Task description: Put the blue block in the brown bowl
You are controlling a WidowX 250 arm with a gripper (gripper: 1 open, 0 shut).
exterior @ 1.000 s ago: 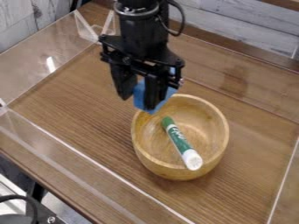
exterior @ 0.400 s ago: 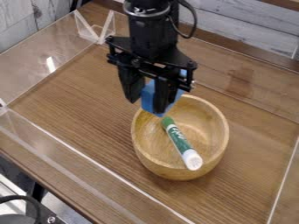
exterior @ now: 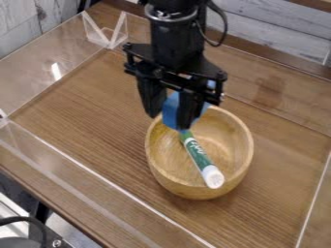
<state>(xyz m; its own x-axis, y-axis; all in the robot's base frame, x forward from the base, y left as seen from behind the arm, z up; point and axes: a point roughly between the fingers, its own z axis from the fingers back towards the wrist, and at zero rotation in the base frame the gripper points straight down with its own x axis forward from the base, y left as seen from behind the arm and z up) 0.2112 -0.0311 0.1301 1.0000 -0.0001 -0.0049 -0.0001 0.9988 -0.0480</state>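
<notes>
Carry step: gripper (exterior: 173,107) points down, jaws clamped on the blue block (exterior: 173,108), hanging over the back rim of the brown bowl (exterior: 165,170). Next, I'd say: center over the bowl, then release. Bowl holds only a green-and-white marker (exterior: 198,158).

The blue block (exterior: 171,108), small and matte, hangs upright and clear of the worktop (exterior: 77,107), pinched in the claw (exterior: 172,114) just above the far-left rim of the brown bowl (exterior: 235,131). The bowl, round light wood with a thick rim, sits upright slightly right of the worktop's middle.
</notes>
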